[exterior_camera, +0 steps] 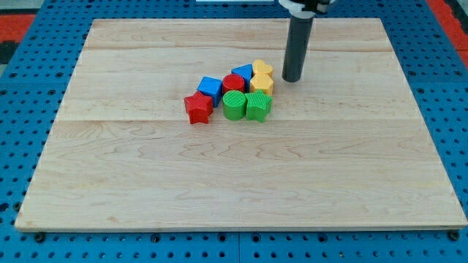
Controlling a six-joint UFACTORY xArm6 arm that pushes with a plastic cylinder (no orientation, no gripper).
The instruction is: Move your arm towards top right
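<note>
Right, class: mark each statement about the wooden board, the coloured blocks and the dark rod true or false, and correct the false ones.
1. My tip is at the view's right of the block cluster. True.
2. The red star sits at the cluster's left end. True.
3. The two green blocks lie at the cluster's top. False: they are at its bottom edge.
4. The blocks are spread over the wooden board. False: they are bunched together.

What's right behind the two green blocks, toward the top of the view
Behind the green blocks sit a red cylinder and a yellow block, with a blue block and another yellow one farther back. Their lower parts are covered. My tip stands right of them.
</note>
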